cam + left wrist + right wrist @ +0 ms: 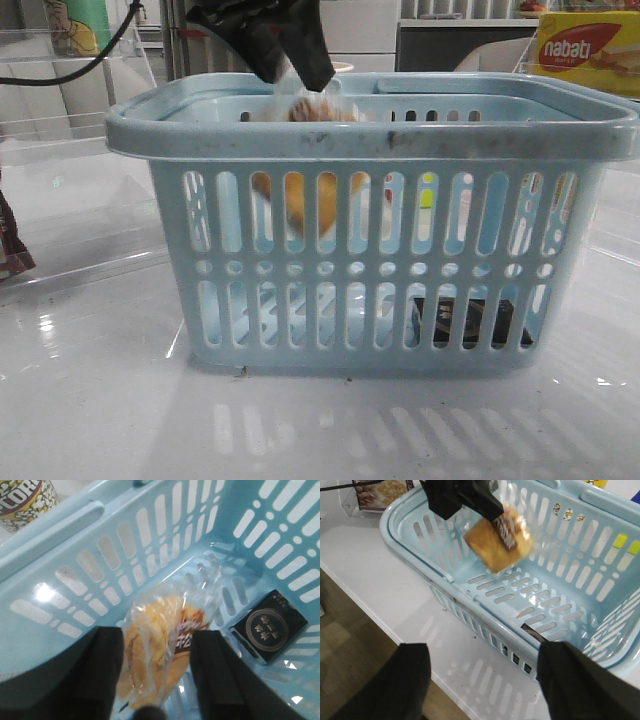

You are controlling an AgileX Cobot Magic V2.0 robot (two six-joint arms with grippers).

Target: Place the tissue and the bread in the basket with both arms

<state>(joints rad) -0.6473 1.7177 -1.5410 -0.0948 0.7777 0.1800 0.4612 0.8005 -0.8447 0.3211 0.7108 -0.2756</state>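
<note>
The light-blue basket point(370, 140) stands mid-table; it also shows in the left wrist view point(60, 530) and the right wrist view point(410, 545). My left gripper point(292, 62) is over its far left part, jaws apart. The bread point(160, 655), in its clear wrapper, is just below the fingers inside the basket, blurred in the right wrist view point(497, 540), and seen through the slots point(300, 210). The black tissue packet point(267, 627) lies flat on the basket floor at the right point(465, 320). My right gripper point(482, 680) is open and empty, outside the basket above the table.
A yellow-and-red nabati box point(585, 50) stands behind at the right. A popcorn cup point(22, 500) is beyond the basket's rim. A maroon packet point(12, 250) lies at the left edge. The table's edge point(380, 615) and floor run close to the basket.
</note>
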